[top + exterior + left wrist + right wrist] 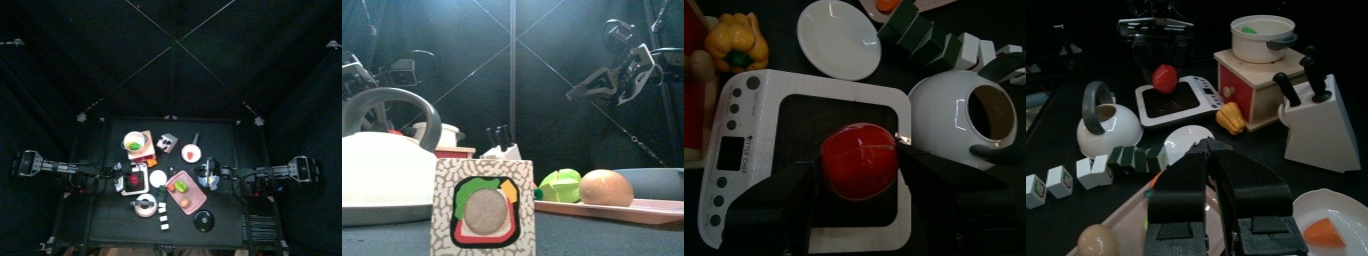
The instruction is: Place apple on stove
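Apple point(861, 160) in left jaws above stove point(764, 110)

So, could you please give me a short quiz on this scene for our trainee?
1. True or false: the left gripper is shut on the apple.
2. What lies under the apple? A. stove B. tray C. plate
3. Fill in: the kettle beside the stove is ___ in colour.
Key: 1 true; 2 A; 3 white.
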Available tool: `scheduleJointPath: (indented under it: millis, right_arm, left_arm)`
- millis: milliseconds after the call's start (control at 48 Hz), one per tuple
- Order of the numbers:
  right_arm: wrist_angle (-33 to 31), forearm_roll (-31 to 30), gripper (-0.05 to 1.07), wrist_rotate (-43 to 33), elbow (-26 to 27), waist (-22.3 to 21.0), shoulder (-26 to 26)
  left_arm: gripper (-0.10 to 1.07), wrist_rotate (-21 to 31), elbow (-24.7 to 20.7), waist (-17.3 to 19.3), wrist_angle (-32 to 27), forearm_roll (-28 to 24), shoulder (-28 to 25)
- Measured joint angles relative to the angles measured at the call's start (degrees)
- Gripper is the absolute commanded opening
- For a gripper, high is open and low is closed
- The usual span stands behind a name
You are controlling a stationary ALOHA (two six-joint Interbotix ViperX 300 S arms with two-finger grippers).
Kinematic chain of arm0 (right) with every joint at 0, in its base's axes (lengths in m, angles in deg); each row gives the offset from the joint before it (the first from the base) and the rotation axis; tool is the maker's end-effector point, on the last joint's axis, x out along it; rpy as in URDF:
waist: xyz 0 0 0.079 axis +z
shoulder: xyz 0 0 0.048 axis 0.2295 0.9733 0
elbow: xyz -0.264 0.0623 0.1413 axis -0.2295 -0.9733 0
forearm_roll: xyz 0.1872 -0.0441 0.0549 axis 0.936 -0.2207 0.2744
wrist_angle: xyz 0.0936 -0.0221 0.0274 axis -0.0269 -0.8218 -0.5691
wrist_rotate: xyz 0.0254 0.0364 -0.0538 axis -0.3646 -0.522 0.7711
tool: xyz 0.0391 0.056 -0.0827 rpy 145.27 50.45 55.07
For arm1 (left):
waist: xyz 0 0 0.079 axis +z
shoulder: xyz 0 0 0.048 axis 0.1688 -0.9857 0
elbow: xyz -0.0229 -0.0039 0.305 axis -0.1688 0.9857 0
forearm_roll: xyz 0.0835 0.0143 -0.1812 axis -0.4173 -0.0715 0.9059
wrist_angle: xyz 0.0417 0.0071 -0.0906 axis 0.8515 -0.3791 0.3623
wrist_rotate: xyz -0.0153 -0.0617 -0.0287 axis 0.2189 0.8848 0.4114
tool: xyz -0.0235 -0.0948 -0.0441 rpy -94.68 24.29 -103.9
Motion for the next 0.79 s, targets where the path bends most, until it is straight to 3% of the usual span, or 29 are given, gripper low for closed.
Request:
scheduleJointPath:
  millis: [271,792]
  right_arm:
    - [-0.1,-0.2,0.02,0.0,0.0,0.0,0.1]
    - [0.0,-0.3,0.02,0.0,-0.1,0.0,0.1]
  left_arm:
    - [0.98,0.0,0.0,0.3,1.4,0.5,-5.1]
    - [0.98,0.0,0.0,0.5,1.6,1.7,-3.8]
